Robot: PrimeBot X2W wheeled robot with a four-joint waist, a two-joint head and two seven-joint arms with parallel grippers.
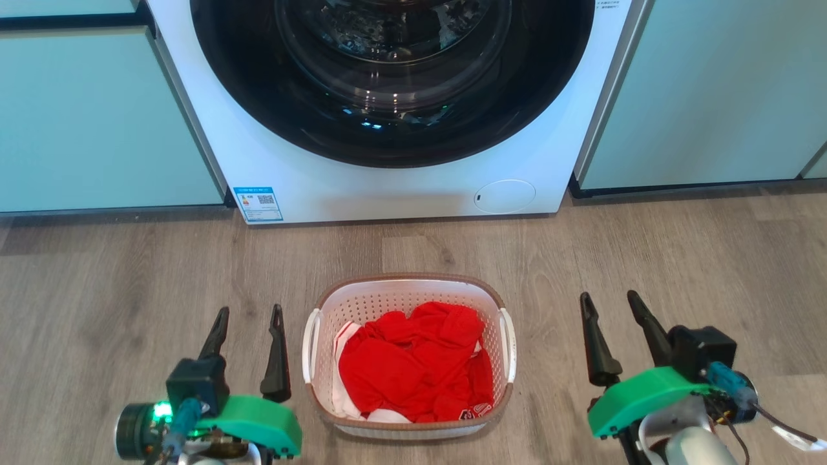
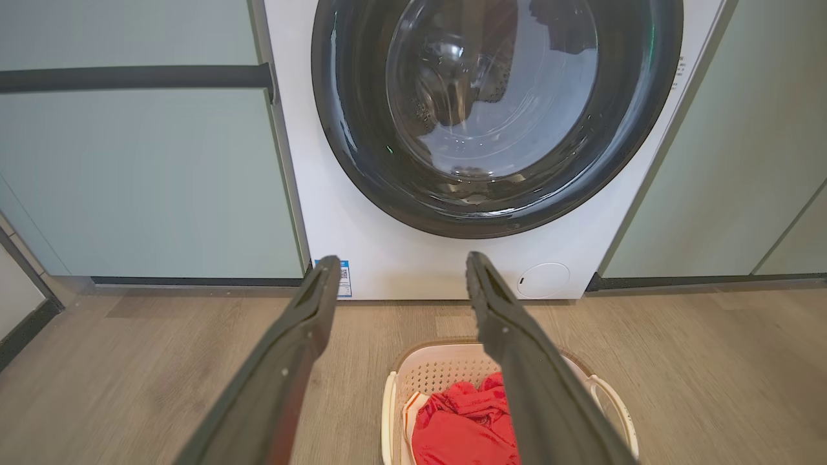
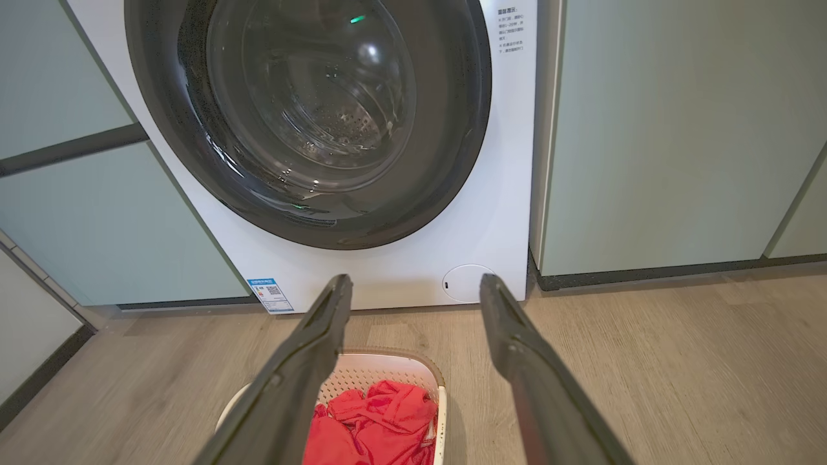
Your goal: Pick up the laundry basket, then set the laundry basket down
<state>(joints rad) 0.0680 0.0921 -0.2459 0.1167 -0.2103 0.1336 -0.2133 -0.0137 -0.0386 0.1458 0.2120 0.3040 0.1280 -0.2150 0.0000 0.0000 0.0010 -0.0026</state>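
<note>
Laundry basket (image 1: 400,303) standing on the wood-look floor (image 1: 129,271) in front of the washing machine (image 1: 413,190), centred below its round door (image 1: 387,84) and apart from it. The left gripper (image 1: 251,310) hangs just beside the basket's left handle (image 1: 311,345), and the right gripper (image 1: 608,297) is farther off the right handle (image 1: 510,345); neither touches it. Both grippers have their fingers spread apart and hold nothing, fingertips pointing toward the washing machine. The basket is white, perforated and rounded-rectangular, with a brown woven-look rim. Crumpled red clothing (image 1: 413,361) with some white fabric lies inside.
</note>
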